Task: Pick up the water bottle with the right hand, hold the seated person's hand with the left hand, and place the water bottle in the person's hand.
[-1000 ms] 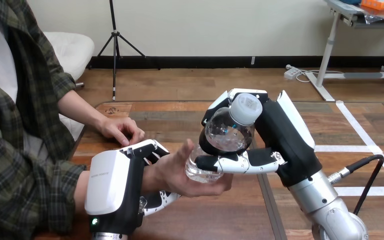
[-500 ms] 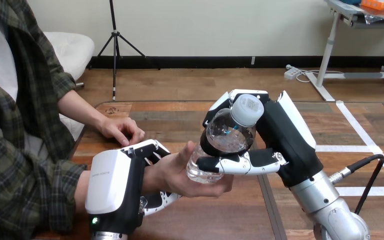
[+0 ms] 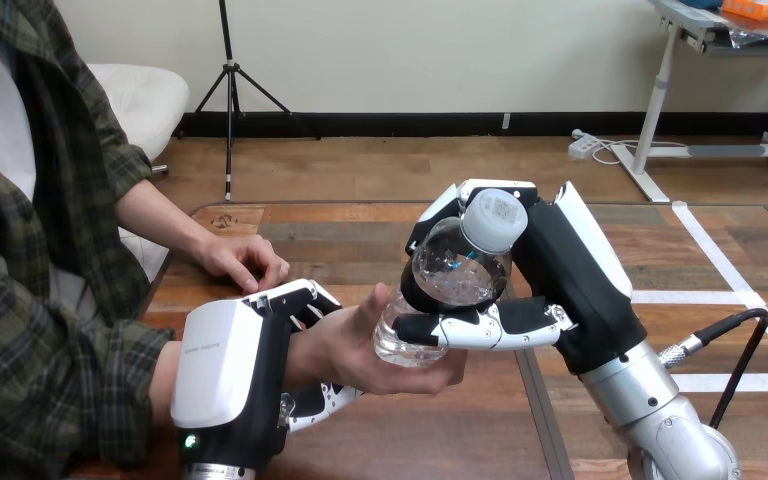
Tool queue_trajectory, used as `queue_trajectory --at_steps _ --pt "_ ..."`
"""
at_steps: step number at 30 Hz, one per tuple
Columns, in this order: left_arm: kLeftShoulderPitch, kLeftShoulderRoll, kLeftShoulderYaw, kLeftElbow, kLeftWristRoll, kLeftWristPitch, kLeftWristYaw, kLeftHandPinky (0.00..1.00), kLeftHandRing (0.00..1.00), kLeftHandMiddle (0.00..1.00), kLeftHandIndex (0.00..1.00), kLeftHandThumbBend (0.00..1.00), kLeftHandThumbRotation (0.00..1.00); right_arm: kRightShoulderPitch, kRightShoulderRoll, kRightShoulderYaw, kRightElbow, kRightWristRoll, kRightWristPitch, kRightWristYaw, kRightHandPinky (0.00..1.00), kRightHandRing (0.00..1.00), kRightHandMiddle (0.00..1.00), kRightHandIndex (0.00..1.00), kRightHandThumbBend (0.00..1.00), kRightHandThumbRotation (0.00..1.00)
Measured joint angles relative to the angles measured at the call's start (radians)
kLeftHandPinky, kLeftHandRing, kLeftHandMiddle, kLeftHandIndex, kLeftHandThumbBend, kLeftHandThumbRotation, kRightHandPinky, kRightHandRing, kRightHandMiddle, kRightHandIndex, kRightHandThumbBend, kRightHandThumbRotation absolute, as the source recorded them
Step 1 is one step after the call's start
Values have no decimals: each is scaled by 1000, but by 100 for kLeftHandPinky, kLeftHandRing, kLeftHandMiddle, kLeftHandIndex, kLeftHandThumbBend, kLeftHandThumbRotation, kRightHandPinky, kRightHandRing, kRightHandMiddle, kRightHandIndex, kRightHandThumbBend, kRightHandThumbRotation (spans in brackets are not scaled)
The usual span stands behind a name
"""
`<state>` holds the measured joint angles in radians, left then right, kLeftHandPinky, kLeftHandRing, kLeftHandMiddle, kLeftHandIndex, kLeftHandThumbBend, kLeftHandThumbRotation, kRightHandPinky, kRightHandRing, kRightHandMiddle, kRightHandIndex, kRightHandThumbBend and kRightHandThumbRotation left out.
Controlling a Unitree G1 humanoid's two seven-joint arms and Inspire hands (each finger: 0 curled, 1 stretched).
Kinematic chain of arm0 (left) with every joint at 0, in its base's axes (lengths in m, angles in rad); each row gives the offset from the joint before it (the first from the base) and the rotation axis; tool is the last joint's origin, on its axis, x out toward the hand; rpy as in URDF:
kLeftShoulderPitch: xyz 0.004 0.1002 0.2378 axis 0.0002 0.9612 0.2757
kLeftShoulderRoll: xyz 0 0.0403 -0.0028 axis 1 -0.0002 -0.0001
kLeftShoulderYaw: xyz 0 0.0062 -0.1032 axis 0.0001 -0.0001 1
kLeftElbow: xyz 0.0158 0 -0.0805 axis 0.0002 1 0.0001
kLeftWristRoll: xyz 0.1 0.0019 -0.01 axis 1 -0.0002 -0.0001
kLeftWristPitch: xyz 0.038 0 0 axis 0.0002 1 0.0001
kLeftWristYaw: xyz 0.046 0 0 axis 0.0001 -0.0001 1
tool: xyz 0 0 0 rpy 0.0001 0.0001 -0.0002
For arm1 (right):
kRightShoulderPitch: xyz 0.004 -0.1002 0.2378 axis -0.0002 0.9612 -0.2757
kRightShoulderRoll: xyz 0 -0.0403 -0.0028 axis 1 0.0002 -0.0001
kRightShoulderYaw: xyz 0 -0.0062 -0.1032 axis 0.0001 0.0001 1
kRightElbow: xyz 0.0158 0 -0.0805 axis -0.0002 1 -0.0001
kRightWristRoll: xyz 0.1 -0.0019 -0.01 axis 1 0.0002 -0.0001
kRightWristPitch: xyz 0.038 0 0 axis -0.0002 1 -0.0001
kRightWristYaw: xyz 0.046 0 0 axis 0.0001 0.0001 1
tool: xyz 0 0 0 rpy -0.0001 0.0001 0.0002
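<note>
A clear water bottle [image 3: 455, 270] with a white cap leans toward me, its base resting in the person's upturned hand [image 3: 360, 350] near the table's front. My right hand [image 3: 560, 270] is curled round the bottle, thumb across its lower front. My left hand [image 3: 235, 365] wraps the person's wrist from the left, fingers curled over the top and thumb showing underneath.
The person's other hand [image 3: 243, 260] lies flat on the wooden table [image 3: 360, 235] at the left, behind my left hand. Their sleeve [image 3: 50, 380] fills the lower left. White tape lines [image 3: 730, 275] mark the right part of the tabletop.
The bottle's cap has tipped slightly to the right and my right hand shifted with it; my left hand and the person's hands stay put.
</note>
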<state>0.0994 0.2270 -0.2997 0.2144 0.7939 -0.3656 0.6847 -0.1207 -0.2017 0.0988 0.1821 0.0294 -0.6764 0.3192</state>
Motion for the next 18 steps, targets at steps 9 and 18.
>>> queue_trajectory --at_steps 9,18 --pt "0 0 0 0 0 0 1 23 30 37 42 73 0 0 0 0 0 4 0 5 28 32 37 42 73 0" --pt "0 0 0 0 0 0 1 24 30 37 42 74 0 0 1 0 0 9 0 14 28 32 37 42 73 0"
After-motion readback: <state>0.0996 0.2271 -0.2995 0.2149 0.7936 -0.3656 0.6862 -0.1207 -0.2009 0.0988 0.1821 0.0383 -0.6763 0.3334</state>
